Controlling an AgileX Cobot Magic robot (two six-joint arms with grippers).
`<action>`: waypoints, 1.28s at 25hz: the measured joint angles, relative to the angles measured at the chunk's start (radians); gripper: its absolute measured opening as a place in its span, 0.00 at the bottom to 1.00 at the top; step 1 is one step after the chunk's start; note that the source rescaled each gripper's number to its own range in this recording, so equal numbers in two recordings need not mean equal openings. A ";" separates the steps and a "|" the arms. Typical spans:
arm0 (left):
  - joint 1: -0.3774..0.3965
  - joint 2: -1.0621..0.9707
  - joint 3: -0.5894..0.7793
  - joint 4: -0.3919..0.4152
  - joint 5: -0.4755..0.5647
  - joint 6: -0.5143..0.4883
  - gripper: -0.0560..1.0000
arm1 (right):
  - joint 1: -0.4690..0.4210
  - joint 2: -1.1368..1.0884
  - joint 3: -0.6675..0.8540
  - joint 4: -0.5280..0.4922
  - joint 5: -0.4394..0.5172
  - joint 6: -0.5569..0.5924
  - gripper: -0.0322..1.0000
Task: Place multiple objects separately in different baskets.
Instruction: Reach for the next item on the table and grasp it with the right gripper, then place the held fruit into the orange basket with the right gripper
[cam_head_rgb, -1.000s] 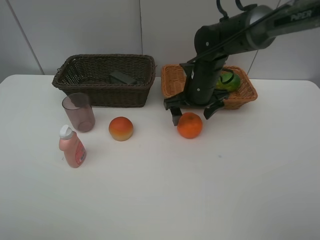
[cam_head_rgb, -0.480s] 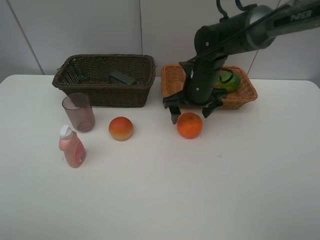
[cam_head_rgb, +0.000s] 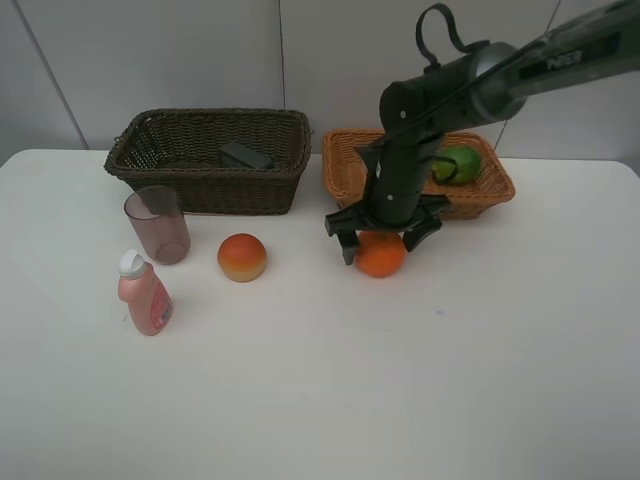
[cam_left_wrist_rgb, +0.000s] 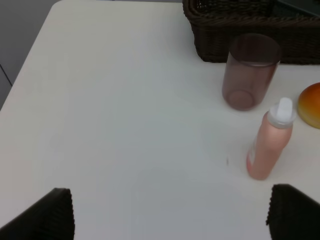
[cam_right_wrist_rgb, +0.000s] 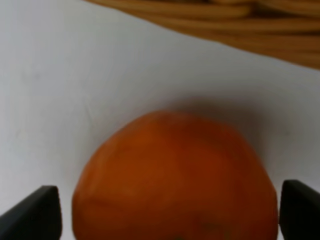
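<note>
Orange (cam_head_rgb: 380, 257) | on table (cam_head_rgb: 400, 380) | between wide-spread right fingers (cam_right_wrist_rgb: 30, 215) | near tan basket (cam_head_rgb: 345, 162)

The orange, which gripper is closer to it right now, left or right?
Right. The right gripper straddles the orange, jaws open either side. The left gripper hangs over the table near the pink bottle, well away.

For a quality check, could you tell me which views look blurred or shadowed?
Right wrist view: the round orange fruit looms close and soft, with a dark shadow behind it; left wrist view: mildly soft, evenly lit; exterior high view: sharp, evenly lit.
</note>
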 joint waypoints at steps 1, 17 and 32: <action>0.000 0.000 0.000 0.000 0.000 0.000 1.00 | 0.000 0.006 0.000 -0.001 -0.002 0.000 0.91; 0.000 0.000 0.000 0.000 0.000 0.000 1.00 | -0.001 0.010 0.000 -0.011 0.006 0.000 0.63; 0.000 0.000 0.000 0.000 0.000 0.000 1.00 | -0.003 0.010 0.000 -0.011 0.012 0.000 0.63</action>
